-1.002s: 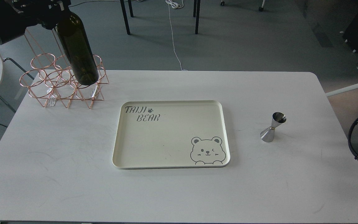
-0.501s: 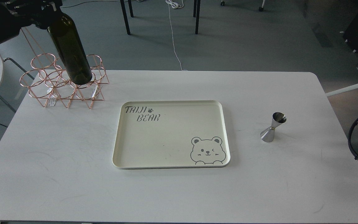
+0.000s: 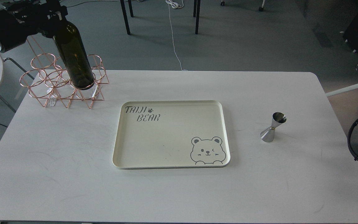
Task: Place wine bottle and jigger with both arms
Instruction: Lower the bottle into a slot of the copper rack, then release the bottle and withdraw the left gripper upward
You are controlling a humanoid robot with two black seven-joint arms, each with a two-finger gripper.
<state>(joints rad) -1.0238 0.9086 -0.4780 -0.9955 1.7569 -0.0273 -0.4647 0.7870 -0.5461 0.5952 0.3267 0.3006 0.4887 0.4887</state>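
glass of the wine bottle [image 3: 75, 56] is dark olive, smooth, label-free; it tilts over the copper wire rack [image 3: 62, 82] at the white table's [image 3: 57, 174] far left, its neck clamped in the left gripper [image 3: 53, 15]. shiny silver hourglass jigger [image 3: 273, 127] stands right of the cream bear-printed tray [image 3: 169, 155]. right gripper is out of view.

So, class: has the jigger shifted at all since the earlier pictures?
No. The jigger stands at the same spot right of the tray, with the same gap to the tray's edge.
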